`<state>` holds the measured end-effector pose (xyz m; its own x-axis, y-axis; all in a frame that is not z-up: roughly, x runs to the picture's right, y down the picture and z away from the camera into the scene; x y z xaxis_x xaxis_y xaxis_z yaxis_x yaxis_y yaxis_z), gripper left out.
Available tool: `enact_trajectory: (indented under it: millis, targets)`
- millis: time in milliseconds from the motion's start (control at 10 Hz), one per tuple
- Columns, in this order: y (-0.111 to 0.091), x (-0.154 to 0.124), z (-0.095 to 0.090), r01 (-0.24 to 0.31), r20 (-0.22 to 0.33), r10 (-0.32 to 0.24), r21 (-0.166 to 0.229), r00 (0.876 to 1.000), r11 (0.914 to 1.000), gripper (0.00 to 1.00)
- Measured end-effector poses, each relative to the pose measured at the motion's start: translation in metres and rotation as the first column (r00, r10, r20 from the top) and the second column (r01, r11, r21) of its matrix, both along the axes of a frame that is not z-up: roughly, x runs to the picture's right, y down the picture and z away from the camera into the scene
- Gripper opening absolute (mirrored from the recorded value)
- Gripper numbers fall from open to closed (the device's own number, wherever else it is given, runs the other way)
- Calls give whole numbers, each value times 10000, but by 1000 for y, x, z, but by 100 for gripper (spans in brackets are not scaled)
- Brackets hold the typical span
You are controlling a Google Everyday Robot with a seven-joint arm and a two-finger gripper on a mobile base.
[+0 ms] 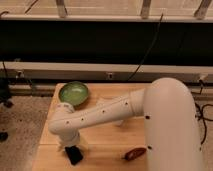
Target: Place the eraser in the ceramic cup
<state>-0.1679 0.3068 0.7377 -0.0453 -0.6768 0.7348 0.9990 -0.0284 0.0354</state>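
Observation:
My white arm reaches from the right across the wooden table [100,150] to its front left. The gripper [71,148] points down there, and the flat black block at its end is part of it. I cannot tell whether the gripper touches or holds the eraser. A pale thing, perhaps the ceramic cup, shows partly behind the arm; the arm covers the middle of the table.
A shallow green bowl [74,92] stands at the table's back left corner. A dark red chilli-shaped thing [135,153] lies at the front, right of the gripper. A dark wall with rails and cables runs behind the table.

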Motion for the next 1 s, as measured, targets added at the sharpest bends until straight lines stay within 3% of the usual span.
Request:
enact_trajectory:
  millis: [300, 400, 1000]
  targets:
    - [2, -6, 2, 235, 66, -234, -94, 9997, 9997, 80]
    - [3, -7, 3, 328, 65, -327, -140, 9994, 9994, 75]
    - [9, -11, 6, 595, 115, -591, -369, 9982, 9975, 17]
